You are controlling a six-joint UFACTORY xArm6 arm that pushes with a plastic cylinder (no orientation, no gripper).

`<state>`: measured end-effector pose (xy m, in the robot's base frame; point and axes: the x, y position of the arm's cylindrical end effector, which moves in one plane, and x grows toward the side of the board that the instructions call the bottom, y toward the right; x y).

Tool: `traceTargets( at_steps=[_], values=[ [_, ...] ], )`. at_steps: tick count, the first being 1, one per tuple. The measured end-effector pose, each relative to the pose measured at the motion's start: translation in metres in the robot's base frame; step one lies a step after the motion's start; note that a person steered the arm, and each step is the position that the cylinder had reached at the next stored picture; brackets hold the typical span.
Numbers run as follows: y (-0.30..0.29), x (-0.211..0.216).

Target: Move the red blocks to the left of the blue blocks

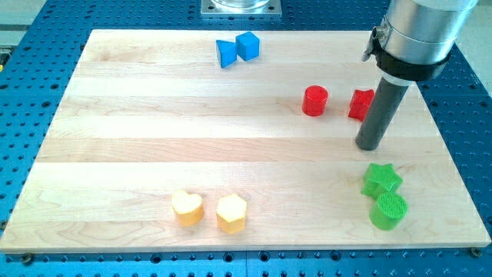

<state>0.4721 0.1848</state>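
Red blocks are the job, and both sit in the upper right of the frame, well to the right of the blue pair. The red cylinder [314, 101] stands clear on the board [138, 138]; the second red block [360, 105], its shape partly hidden by my rod, lies just beside the rod's left edge. The two blue blocks [237, 49] touch each other near the top edge, centre of the frame.

I judge the task barely begun: neither red piece is left of the blues yet. My tip [370, 146] rests on the wood just below and to the right of the hidden red block, with the green star [381, 178] and green cylinder [388, 210] below it. The rod hangs from the upper right corner, leaning slightly leftward as it descends. No claw here, just the bare rod, so nothing opens or shuts.

Next, I reckon, I need to get the tip to the right side of a red block and sweep leftward, steering below the blues so I don't knock them. The yellow heart [187, 208] and yellow hexagon [231, 213] at lower centre are out of the way.
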Motion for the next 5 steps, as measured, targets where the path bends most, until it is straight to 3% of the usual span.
traceTargets(
  at_steps=[5],
  values=[
    [0.010,0.000]
  ],
)
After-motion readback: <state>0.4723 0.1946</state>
